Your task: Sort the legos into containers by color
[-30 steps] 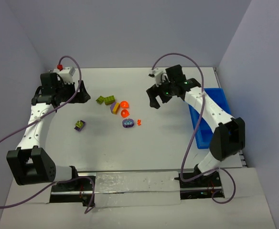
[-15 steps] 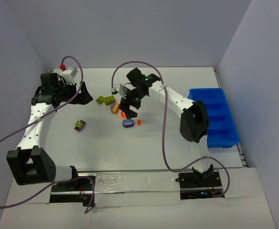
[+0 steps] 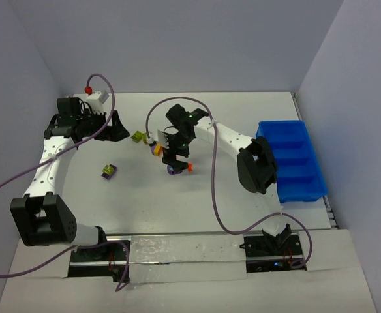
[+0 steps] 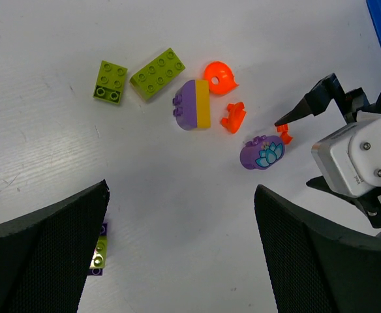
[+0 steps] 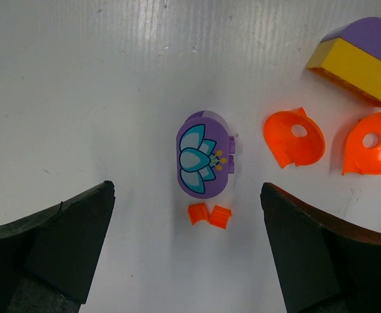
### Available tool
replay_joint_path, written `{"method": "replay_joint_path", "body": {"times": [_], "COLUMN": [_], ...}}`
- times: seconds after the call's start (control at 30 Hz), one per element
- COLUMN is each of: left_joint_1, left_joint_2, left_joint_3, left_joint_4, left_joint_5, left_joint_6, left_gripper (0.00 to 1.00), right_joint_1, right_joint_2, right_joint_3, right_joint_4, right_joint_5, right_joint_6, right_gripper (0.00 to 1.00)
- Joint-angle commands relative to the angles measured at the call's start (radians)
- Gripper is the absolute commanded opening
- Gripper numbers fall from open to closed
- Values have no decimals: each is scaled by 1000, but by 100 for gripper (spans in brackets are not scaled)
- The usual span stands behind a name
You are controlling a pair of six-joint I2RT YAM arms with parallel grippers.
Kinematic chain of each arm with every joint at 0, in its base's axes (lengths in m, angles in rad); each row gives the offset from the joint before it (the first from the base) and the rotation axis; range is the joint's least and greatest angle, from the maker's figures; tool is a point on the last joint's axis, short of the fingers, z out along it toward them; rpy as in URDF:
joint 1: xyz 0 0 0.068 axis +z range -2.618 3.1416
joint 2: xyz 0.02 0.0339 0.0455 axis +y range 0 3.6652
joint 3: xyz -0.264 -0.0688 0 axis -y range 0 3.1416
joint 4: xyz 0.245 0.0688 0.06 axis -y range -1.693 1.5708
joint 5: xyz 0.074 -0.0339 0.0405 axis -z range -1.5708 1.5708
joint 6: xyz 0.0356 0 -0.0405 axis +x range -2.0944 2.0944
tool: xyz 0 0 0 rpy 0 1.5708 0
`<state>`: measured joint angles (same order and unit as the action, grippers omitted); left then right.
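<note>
My right gripper (image 3: 175,155) is open and hovers over the lego cluster. In the right wrist view it (image 5: 189,251) is spread wide, with the purple lotus-print piece (image 5: 203,154) and a tiny orange piece (image 5: 211,214) between the jaws. Two rounded orange pieces (image 5: 293,137) and a purple-and-yellow brick (image 5: 366,59) lie to their right. My left gripper (image 4: 181,254) is open and empty, above bare table. Two lime-green bricks (image 4: 157,72) lie beyond it, and a small purple-and-green piece (image 4: 98,251) sits by its left finger. The blue tray (image 3: 288,163) stands at the right.
The right arm stretches across the table from the tray side to the cluster and shows in the left wrist view (image 4: 357,160). Grey walls close in the table at the back and both sides.
My right arm swung left from near the blue tray to above the lego cluster and came down over the purple piece. The left arm barely moved.
</note>
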<state>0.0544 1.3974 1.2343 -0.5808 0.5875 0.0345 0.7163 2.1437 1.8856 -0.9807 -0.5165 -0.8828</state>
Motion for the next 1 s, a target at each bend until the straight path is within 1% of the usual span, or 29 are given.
{"method": "replay_joint_path", "body": {"times": [0.0, 0.13, 0.3, 0.47, 0.67, 0.83, 0.9, 0.97], "left_joint_1": [1, 1, 1, 1, 1, 1, 1, 1], "left_joint_2": [3, 3, 2, 5, 17, 25, 26, 26], "left_joint_3": [44, 40, 38, 36, 35, 28, 28, 28], "left_joint_4": [1, 1, 4, 12, 12, 7, 7, 9], "left_joint_5": [27, 22, 8, 7, 15, 16, 11, 11], "left_joint_6": [7, 10, 13, 10, 13, 19, 21, 21], "left_gripper": [99, 99, 99, 99, 99, 99, 99, 99], "right_joint_1": [17, 22, 32, 45, 47, 51, 54, 56], "right_joint_2": [-5, 12, 36, 31, 50, 55, 56, 56], "right_joint_3": [-31, -21, -10, -79, -99, -116, -118, -119], "right_joint_4": [17, 18, 23, 112, 147, 183, 186, 193], "right_joint_5": [-6, -1, 18, 74, 100, 124, 127, 134], "right_joint_6": [-91, -118, -125, -89, -61, -49, -48, -48], "right_gripper": [100, 99, 95, 91, 88, 80, 76, 74]}}
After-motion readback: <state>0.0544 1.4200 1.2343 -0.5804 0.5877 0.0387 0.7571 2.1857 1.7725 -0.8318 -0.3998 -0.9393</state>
